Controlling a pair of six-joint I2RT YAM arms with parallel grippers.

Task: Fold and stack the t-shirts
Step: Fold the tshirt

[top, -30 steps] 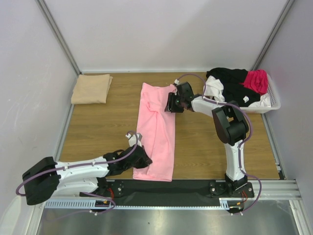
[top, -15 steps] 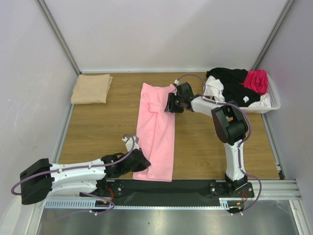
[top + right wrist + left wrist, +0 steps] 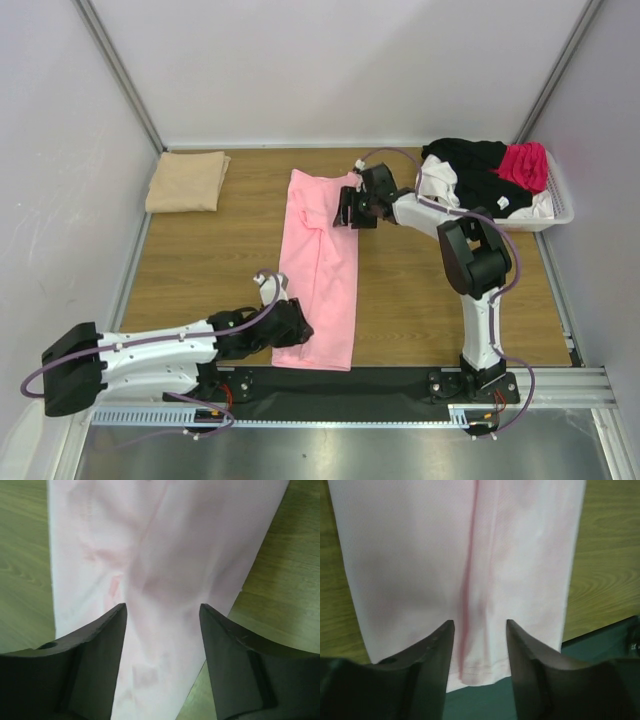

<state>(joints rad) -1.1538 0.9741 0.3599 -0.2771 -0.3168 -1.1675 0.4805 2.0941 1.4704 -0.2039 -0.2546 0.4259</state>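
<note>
We're hovering over the long light-pink folded cloth t-shirt (image 3: 320,260) lying near-to-far on the wooden bench (image 3: 200,265): left jaws released straddling near hem, right jaws released at far end.

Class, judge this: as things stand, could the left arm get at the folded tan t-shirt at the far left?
Probably yes: only bare table lies between the left gripper and the tan t-shirt, though it lies far off, perhaps a stretch.
</note>
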